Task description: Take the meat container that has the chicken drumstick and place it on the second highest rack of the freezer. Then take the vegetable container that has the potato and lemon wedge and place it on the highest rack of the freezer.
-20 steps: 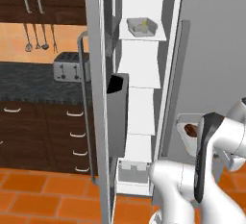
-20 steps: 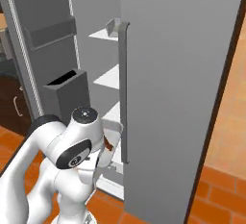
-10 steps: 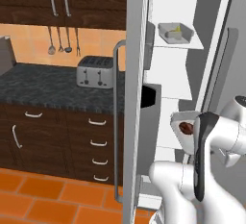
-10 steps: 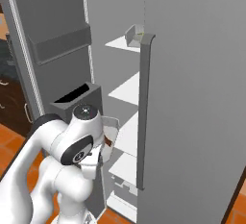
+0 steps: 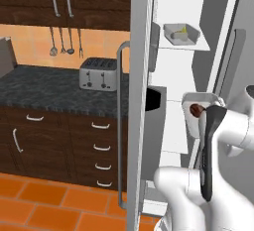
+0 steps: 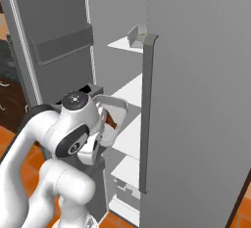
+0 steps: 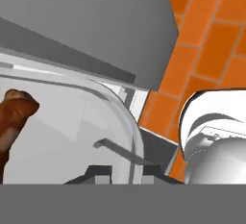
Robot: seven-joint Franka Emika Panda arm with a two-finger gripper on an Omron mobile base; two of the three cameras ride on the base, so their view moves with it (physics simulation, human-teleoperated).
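The freezer (image 5: 178,81) stands open, its white shelved interior exposed. The meat container (image 5: 198,107), a shallow light-grey tray with a brown drumstick (image 7: 12,117) inside, is held up off any shelf, in front of the middle shelves. The vegetable container (image 5: 181,31) sits level on an upper shelf, near its front edge, with the yellow lemon wedge (image 5: 184,28) showing inside.

- You had nothing to read here: no text, label, brand, number or sign stood on any surface in these views.
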